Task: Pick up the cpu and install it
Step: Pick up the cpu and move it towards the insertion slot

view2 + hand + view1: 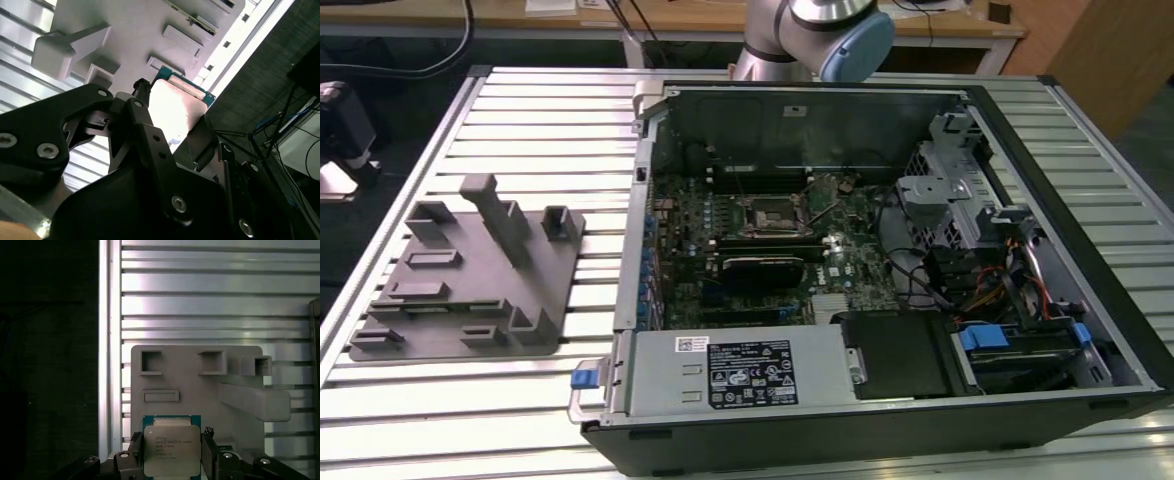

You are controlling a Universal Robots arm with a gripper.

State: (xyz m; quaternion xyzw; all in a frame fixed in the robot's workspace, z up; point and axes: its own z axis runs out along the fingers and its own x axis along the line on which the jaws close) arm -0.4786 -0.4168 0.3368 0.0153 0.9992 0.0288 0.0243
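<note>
In the first wrist view the cpu (171,450), a flat square chip with a silver-grey top and a thin green border, sits between the two black fingers of my gripper (171,436). One finger (135,446) presses on each side edge. The gripper is shut on the chip and holds it well above the grey plastic fixture block (200,385). In the second wrist view the cpu (172,112) shows from below, bright, with its green edge between the fingers (145,132). The black-framed motherboard socket (765,212) lies inside the open computer case (1067,250).
The grey fixture block (467,275) stands on the slatted metal table (534,120) at the exterior view's left. The case walls, drive cages and cables (961,280) crowd the exterior view's right. The arm's elbow (834,35) rises behind the case.
</note>
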